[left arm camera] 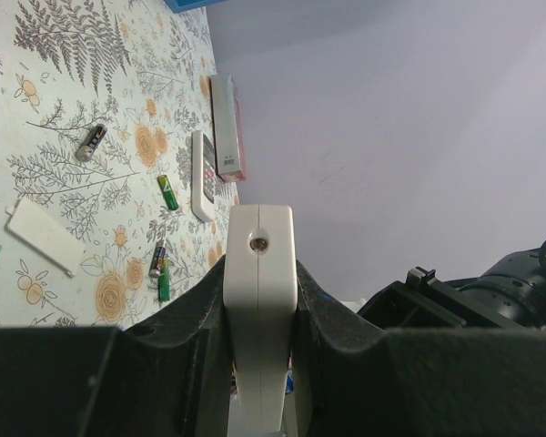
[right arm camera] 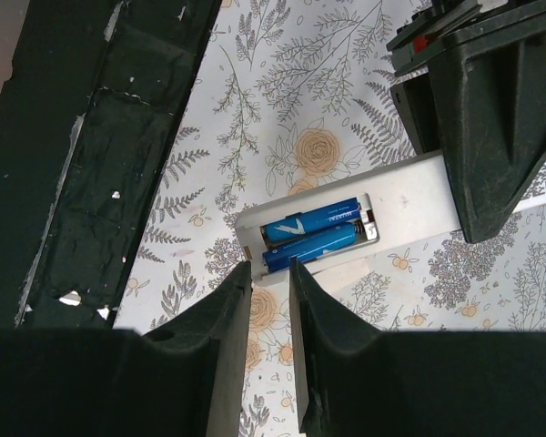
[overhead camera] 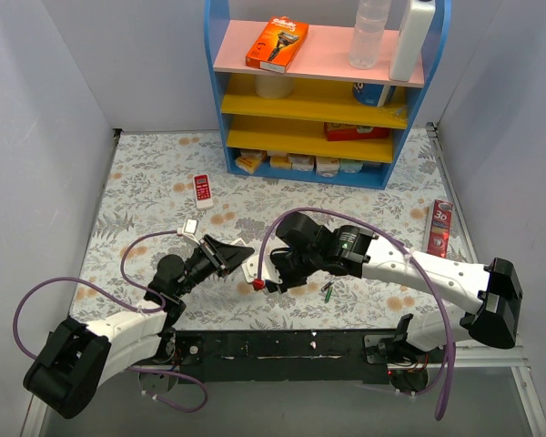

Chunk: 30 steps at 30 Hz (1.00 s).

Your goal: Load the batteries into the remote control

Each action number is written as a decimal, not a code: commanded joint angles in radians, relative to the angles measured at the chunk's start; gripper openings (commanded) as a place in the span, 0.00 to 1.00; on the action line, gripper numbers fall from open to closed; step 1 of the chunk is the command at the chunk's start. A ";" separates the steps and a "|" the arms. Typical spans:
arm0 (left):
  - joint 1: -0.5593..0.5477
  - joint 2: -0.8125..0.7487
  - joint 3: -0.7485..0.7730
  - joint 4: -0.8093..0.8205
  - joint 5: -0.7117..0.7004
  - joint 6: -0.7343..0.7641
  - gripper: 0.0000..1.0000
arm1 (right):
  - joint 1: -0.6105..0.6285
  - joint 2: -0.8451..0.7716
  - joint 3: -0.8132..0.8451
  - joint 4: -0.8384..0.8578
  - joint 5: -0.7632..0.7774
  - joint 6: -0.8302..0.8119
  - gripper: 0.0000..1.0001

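My left gripper (left arm camera: 260, 273) is shut on the remote control (left arm camera: 259, 238), which I see end-on in the left wrist view. In the right wrist view the remote control (right arm camera: 409, 196) lies back-up with its compartment uncovered. Two blue batteries (right arm camera: 311, 233) lie side by side inside. My right gripper (right arm camera: 271, 267) has its jaws slightly apart with nothing between them, and its tips are at the compartment's near edge by the lower battery. Loose batteries (left arm camera: 167, 192) lie on the floral table, two of them green (overhead camera: 328, 291). From above, both grippers (overhead camera: 266, 276) meet at the remote control (overhead camera: 253, 267).
A flat white cover (left arm camera: 44, 238) lies on the table. A small white remote with buttons (left arm camera: 203, 175) sits beside a red box (left arm camera: 226, 127). A red-and-white remote (overhead camera: 202, 189) lies at the back left, before a blue shelf (overhead camera: 318, 91). The black base rail (right arm camera: 100, 155) is close by.
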 commanded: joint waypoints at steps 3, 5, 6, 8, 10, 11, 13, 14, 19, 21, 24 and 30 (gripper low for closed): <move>-0.003 -0.003 -0.061 0.043 0.021 -0.305 0.00 | 0.007 0.017 0.012 0.029 -0.003 -0.015 0.30; -0.003 -0.005 -0.061 0.046 0.022 -0.306 0.00 | 0.007 0.015 0.007 0.041 0.000 -0.015 0.29; -0.003 -0.006 -0.062 0.046 0.024 -0.306 0.00 | 0.007 0.015 0.006 0.043 0.002 -0.013 0.29; -0.003 -0.009 -0.062 0.048 0.025 -0.308 0.00 | 0.007 0.020 0.004 0.047 0.006 -0.012 0.29; -0.003 -0.015 -0.062 0.045 0.024 -0.306 0.00 | 0.007 0.023 0.001 0.051 0.011 -0.009 0.28; -0.002 -0.018 -0.062 0.043 0.024 -0.308 0.00 | 0.007 0.023 -0.001 0.055 0.014 -0.007 0.28; -0.003 -0.025 -0.061 0.042 0.022 -0.308 0.00 | 0.007 0.028 -0.002 0.061 0.017 -0.004 0.27; -0.003 -0.026 -0.061 0.042 0.024 -0.309 0.00 | 0.008 0.028 -0.005 0.064 0.022 -0.003 0.27; -0.003 -0.034 -0.061 0.046 0.029 -0.316 0.00 | 0.007 0.037 -0.011 0.080 0.040 0.002 0.25; -0.003 -0.034 -0.061 0.051 0.030 -0.322 0.00 | 0.007 0.038 -0.014 0.087 0.046 0.007 0.25; -0.003 -0.038 -0.059 0.060 0.038 -0.326 0.00 | 0.007 0.048 -0.020 0.100 0.059 0.010 0.24; -0.006 -0.064 -0.056 0.059 0.047 -0.342 0.00 | 0.005 0.058 -0.040 0.135 0.092 0.008 0.22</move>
